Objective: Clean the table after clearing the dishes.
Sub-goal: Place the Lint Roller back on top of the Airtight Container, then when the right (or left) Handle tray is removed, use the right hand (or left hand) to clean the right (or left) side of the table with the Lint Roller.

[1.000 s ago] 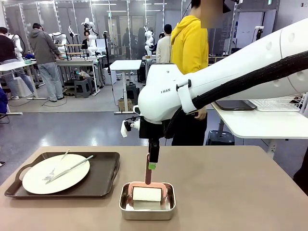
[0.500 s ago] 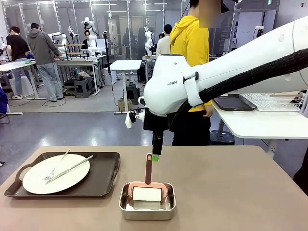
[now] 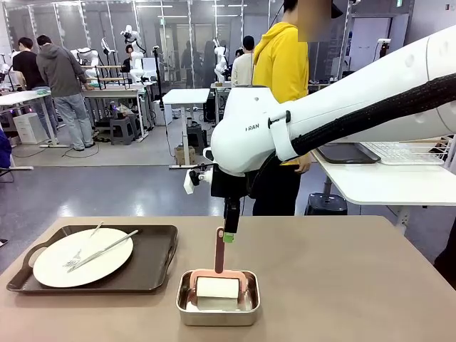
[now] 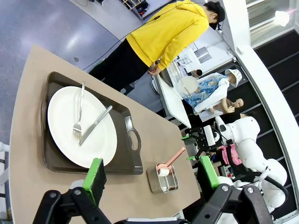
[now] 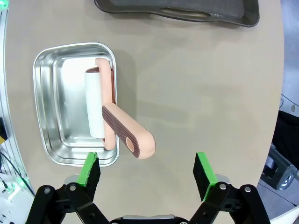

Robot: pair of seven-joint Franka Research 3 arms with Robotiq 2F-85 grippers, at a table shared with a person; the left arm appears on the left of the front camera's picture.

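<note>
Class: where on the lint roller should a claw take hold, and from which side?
Take the lint roller by its pink handle, from above: it rises clear of the steel pan, whereas the white roll lies low between the pan's walls.

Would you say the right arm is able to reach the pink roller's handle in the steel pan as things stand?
Probably yes: the right gripper hovers just above the roller's handle with its jaws open, and nothing lies between them.
</note>
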